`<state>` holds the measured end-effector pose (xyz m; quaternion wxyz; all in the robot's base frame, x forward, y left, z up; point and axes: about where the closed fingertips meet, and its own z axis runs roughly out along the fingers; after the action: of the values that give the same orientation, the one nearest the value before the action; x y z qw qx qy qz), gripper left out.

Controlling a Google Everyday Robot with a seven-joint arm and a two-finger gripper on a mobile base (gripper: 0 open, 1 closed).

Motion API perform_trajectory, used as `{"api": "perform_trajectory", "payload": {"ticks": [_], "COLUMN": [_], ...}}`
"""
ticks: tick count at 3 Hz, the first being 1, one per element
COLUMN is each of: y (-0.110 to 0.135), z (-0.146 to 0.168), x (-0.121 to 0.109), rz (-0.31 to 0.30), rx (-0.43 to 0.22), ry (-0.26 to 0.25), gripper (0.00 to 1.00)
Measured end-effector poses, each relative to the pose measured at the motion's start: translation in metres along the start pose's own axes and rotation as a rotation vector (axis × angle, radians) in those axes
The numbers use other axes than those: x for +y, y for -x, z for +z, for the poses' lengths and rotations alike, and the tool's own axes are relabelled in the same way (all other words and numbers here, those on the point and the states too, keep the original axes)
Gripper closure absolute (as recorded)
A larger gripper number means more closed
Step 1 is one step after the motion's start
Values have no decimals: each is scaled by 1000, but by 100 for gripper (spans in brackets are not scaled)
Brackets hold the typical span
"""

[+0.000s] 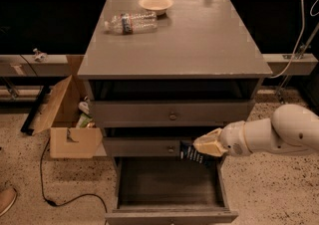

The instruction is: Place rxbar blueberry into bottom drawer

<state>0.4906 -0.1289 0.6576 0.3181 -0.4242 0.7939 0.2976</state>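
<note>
My gripper (pixel 203 149) reaches in from the right on a white arm and is shut on the rxbar blueberry (pixel 192 154), a small dark navy bar with pale lettering. The bar hangs tilted in front of the middle drawer's face, just above the back right of the bottom drawer (pixel 169 181). The bottom drawer is pulled open and shows a plain grey-brown interior with nothing in it.
The grey cabinet (pixel 174 40) carries a clear plastic bottle (pixel 130 22) lying on its side and a pale bowl (pixel 156 3) at the back. The two upper drawers with round knobs (pixel 173 116) are closed. An open cardboard box (pixel 70 119) stands on the floor at left, with a black cable (pixel 60 196) nearby.
</note>
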Motion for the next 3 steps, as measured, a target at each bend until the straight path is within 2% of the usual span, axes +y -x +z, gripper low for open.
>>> {"api": "perform_trajectory", "payload": {"ticks": [1,3], "y": [-43,-165], "z": [25,121], "x": [-5,-22], "rz": [70,274], "rx": [-31,-104], "ry": [-3,-14], "gripper": [100,100]}}
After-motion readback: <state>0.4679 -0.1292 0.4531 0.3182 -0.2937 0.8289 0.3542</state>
